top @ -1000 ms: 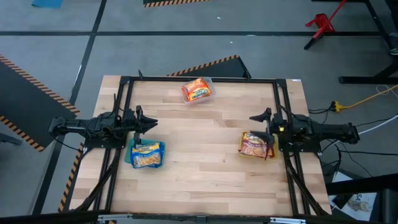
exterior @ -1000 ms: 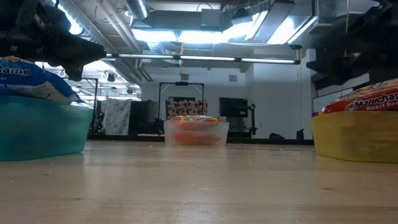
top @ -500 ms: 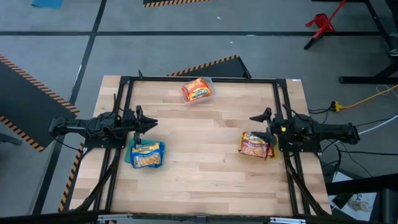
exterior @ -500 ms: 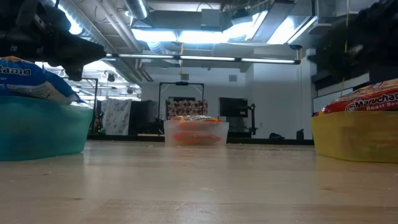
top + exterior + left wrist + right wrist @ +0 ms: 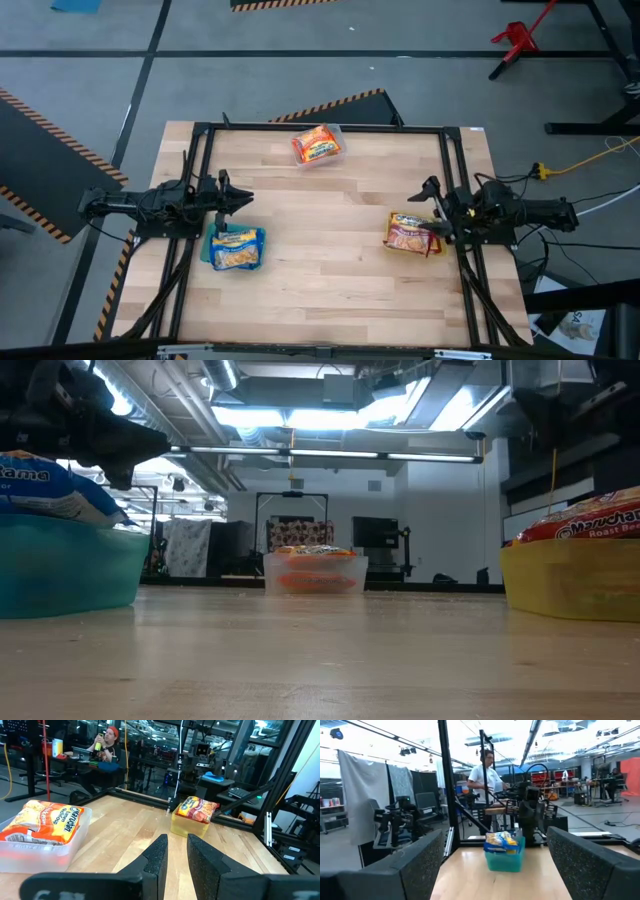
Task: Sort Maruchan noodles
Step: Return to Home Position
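Blue-and-yellow noodle packets (image 5: 238,248) lie in a teal bin (image 5: 60,570) at the table's left. Orange-red packets (image 5: 318,145) fill a clear bin (image 5: 315,572) at the far edge. Dark red-and-white packets (image 5: 410,233) sit in a yellow bin (image 5: 570,578) on the right. My left gripper (image 5: 245,200) hovers slightly open just beyond the teal bin, its fingers (image 5: 177,840) pointing toward the yellow bin (image 5: 194,814). My right gripper (image 5: 432,205) hangs open beside the yellow bin, its fingers (image 5: 495,836) facing the teal bin (image 5: 504,852).
The bare wooden tabletop (image 5: 320,240) lies between the three bins. A black frame (image 5: 300,127) runs along the table's edges. People show in the room beyond the table: one (image 5: 487,775) standing and one (image 5: 107,750) seated.
My right gripper has drawn back a little toward the table's right edge. The packets, the bins and my left arm have kept still.
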Motion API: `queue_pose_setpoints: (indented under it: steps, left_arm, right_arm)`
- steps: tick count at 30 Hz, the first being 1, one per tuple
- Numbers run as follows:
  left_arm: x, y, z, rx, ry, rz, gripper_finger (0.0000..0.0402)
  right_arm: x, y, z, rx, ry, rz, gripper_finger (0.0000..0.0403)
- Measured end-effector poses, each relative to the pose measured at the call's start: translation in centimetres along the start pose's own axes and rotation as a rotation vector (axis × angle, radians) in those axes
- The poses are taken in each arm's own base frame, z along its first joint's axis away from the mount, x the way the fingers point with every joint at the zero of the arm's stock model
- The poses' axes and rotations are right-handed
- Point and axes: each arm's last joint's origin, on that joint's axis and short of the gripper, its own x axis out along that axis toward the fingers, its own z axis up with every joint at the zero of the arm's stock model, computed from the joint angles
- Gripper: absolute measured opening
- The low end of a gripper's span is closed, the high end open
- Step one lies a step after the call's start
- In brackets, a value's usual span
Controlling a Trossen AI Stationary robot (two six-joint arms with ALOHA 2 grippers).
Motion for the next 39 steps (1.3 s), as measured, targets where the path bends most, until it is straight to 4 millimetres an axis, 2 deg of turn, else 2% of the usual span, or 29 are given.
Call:
queue_pose_setpoints:
  steps: [4,9,13,20,39]
  left_arm:
    - [0.0,0.0,0.0,0.000,0.000,0.000,0.0066]
    - [0.0,0.0,0.0,0.000,0.000,0.000,0.0066]
    - [0.0,0.0,0.0,0.000,0.000,0.000,0.0066]
    - [0.0,0.0,0.0,0.000,0.000,0.000,0.0066]
    - [0.0,0.0,0.0,0.000,0.000,0.000,0.0066]
  right_arm:
    - [0.0,-0.2,-0.7,0.017,0.068,-0.049,0.0340]
    - [-0.3,-1.0,-2.1,0.012,0.190,-0.271,0.0340]
    - [-0.4,-1.2,-2.2,-0.034,0.202,-0.346,0.0340]
    - [-0.5,-1.2,-2.7,-0.023,0.258,-0.323,0.0340]
    - [-0.5,-1.1,-2.7,-0.023,0.259,-0.318,0.0340]
